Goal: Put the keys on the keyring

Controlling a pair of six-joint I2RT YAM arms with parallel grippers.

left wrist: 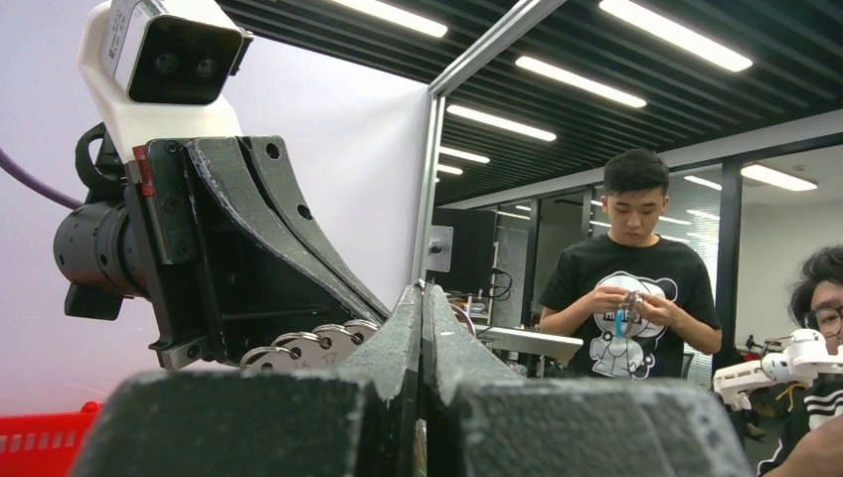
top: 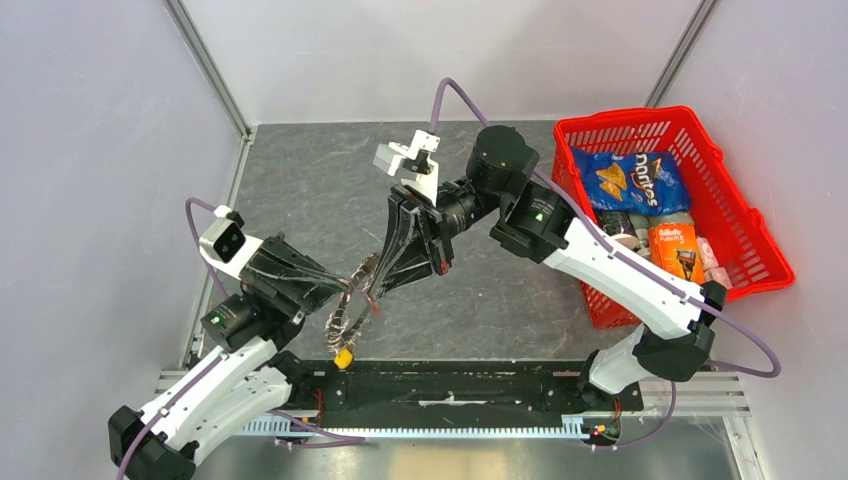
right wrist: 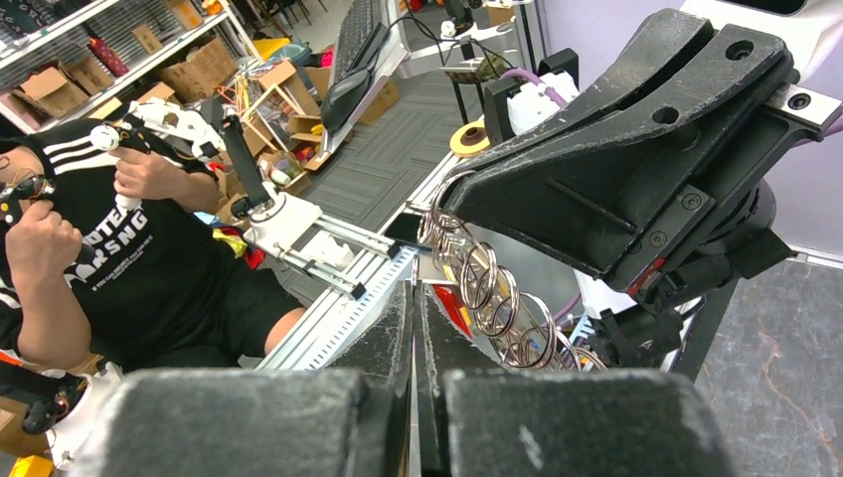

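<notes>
we're mid-threading, we judge: the left gripper (top: 335, 292) clamps the keyring (top: 347, 312) in the air above the table (top: 300, 180), keys (top: 344, 358) dangling. the right gripper (top: 378, 290) is pinched tight beside it, on what we cannot tell. next needs careful alignment.

Dark grey marbled bench (top: 300, 180), red lattice basket (top: 760, 230) at three o'clock, blue chip bag (top: 630, 180) inside, silver keyring (right wrist: 492, 293) glinting, yellow-tagged key (top: 344, 357) at six, purple cable (top: 450, 95).

A red plastic mesh basket (top: 625, 117) stands at the right edge of the dark grey stone-patterned bench (top: 320, 190). Inside it lie a blue crisp bag (top: 630, 182) and an orange carton (top: 675, 250).
</notes>
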